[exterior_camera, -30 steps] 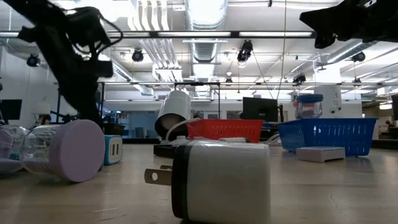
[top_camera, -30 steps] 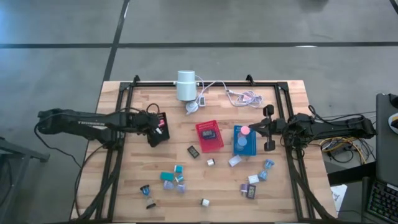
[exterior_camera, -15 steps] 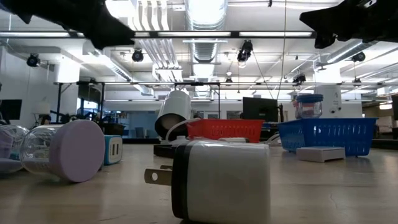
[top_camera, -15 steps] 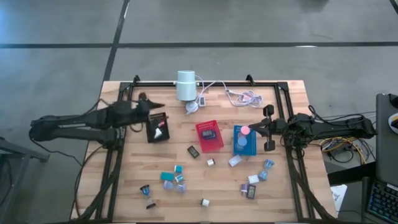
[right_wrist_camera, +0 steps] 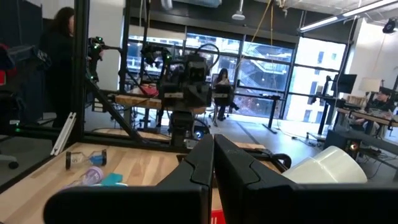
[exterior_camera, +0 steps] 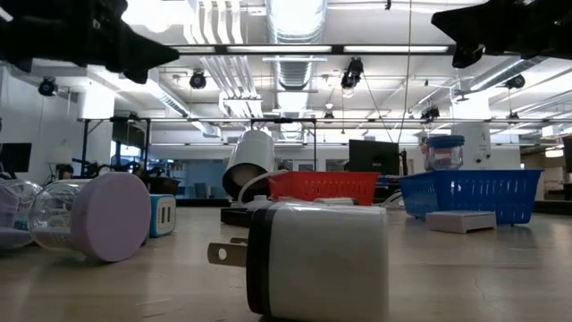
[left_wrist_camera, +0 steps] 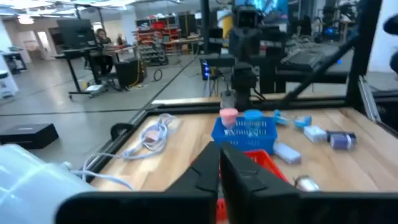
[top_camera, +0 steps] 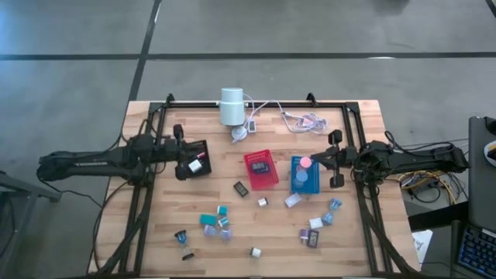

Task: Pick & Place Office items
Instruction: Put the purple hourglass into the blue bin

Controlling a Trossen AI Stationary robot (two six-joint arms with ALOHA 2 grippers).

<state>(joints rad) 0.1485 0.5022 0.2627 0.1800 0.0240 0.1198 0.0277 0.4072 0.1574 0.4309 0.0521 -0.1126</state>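
Left claw (top_camera: 183, 153) is clenched on nothing, held level just beside the black tray (top_camera: 198, 157), clear of it for the next reach. Right claw (top_camera: 332, 159) is clenched too, parked beside the blue tray (top_camera: 305, 177). Loose items (top_camera: 215, 221) lie scattered on the surface (top_camera: 271, 232), well apart from both claws, unsorted.

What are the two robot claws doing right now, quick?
Left gripper: shut, holding nothing, at the black tray.
Right gripper: shut, holding nothing, beside the blue tray.
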